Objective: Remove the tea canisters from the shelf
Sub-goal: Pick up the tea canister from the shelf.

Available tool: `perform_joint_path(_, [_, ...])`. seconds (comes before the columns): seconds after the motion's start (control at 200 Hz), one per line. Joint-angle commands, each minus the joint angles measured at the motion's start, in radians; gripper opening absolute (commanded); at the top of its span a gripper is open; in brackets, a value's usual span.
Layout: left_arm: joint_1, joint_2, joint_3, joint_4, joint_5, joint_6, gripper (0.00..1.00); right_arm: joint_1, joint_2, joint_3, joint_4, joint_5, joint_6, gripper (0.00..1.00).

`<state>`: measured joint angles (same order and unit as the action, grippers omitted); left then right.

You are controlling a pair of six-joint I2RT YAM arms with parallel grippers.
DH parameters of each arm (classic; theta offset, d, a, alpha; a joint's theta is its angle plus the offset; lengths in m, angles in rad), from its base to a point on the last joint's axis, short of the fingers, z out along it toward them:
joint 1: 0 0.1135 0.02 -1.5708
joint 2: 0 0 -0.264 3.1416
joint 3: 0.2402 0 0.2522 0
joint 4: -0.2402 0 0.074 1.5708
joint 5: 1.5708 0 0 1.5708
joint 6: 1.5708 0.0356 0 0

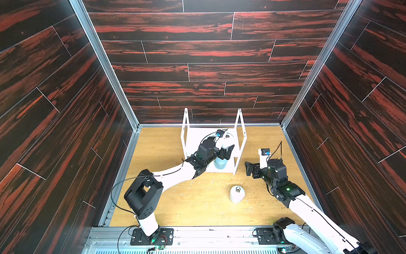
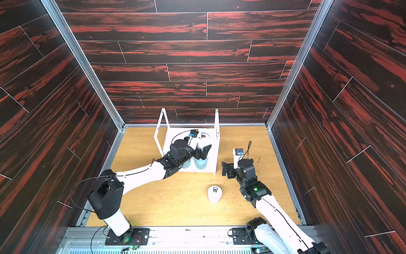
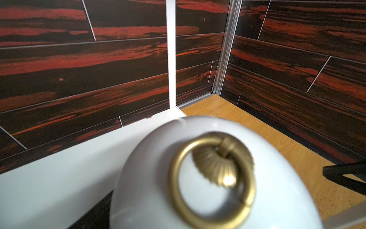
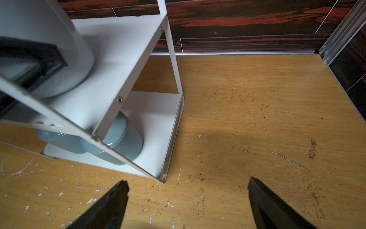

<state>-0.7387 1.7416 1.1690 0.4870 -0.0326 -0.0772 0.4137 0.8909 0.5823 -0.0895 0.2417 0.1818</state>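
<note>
One white canister [image 1: 236, 194] is off and stands on the surface [image 1: 175, 209]. Three are not yet off the shelf [image 1: 193, 140]: the upper white canister [image 1: 227, 140] on the top board and the blue canisters [image 4: 122, 142] on the lower. About a quarter done, by my reckoning.

Left gripper [image 1: 226, 152]: spread wide, straddling the upper white canister, no clamp seen; blue pair beneath it.

Right gripper [image 4: 187, 183]: wide open, empty; shelf corner just ahead.

Top views high above, looking down; wrist views close, sharing shelf [image 4: 122, 49].
</note>
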Motion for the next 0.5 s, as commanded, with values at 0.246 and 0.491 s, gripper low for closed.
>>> perform_joint_path(0.246, [0.011,0.076,0.056,0.123,0.011,0.022,1.00,-0.011,0.028,0.013,0.022,-0.028,-0.001,0.98])
perform_joint_path(0.491, [0.012,0.093,0.057,0.154,-0.020,0.020,0.90,-0.017,0.033,0.013,0.024,-0.033,-0.002,0.98])
